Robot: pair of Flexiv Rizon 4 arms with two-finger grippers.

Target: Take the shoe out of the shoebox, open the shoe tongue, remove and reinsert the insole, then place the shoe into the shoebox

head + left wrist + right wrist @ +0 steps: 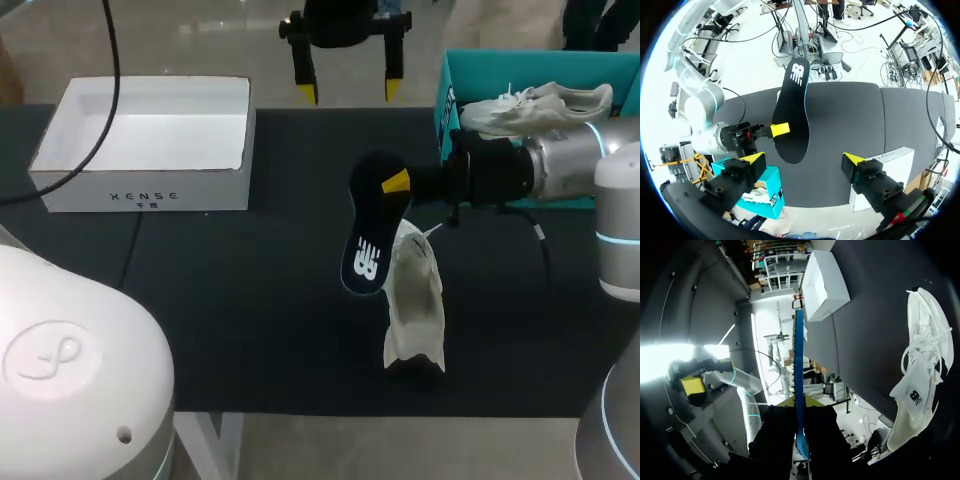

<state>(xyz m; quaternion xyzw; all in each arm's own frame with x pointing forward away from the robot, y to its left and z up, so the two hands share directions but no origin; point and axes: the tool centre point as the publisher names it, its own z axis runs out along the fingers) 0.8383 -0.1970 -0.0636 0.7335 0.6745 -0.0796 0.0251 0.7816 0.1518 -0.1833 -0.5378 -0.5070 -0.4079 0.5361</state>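
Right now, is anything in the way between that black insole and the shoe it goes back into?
Nothing visible does. The right gripper holds the insole close beside the white shoe; the left gripper, open, is well clear of both.

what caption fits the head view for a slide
Right tool grips the black insole beside the white shoe lying on the table, left tool open near the far edge.
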